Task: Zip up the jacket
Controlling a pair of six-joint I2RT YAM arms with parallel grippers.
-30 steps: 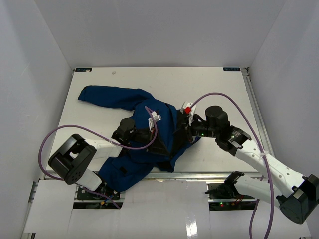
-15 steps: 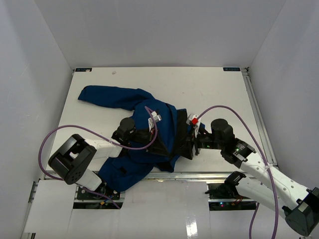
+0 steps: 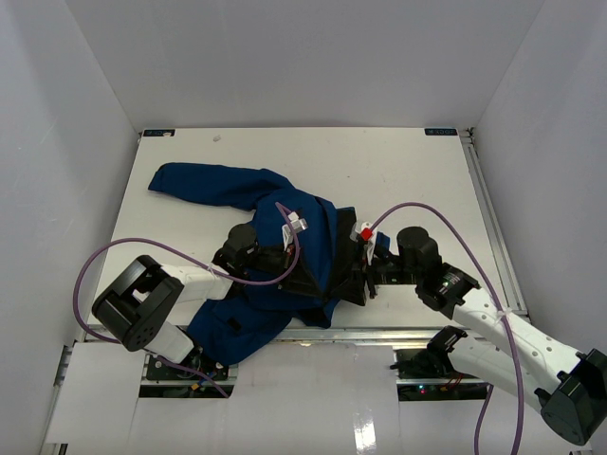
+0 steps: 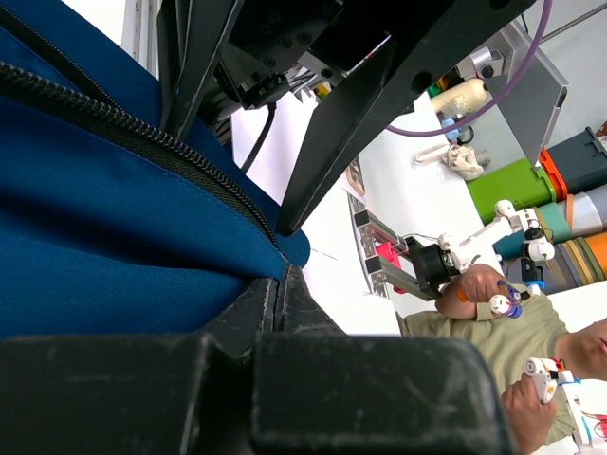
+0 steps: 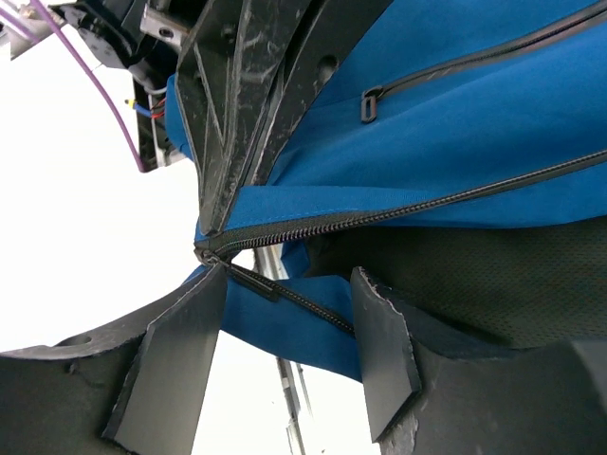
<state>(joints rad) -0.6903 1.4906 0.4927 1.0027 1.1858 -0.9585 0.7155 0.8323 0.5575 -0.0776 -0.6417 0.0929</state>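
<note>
The royal-blue jacket lies spread on the table, its black lining showing at the open front. My left gripper is shut on the jacket's bottom corner, where the zipper teeth end; its tips are pressed together against the blue cloth. My right gripper is open right beside it. In the right wrist view its jaws straddle the lower zipper edge without touching it. The upper zipper edge runs to the left gripper's fingers.
White table with walls on three sides and a metal rail along its near edge. Purple cables loop over both arms. A zipped pocket lies on the jacket front. A person stands beyond the table's edge.
My right gripper has let go higher up the front, opened, and come down toward the near hem next to the left gripper. The left arm has stayed still.
</note>
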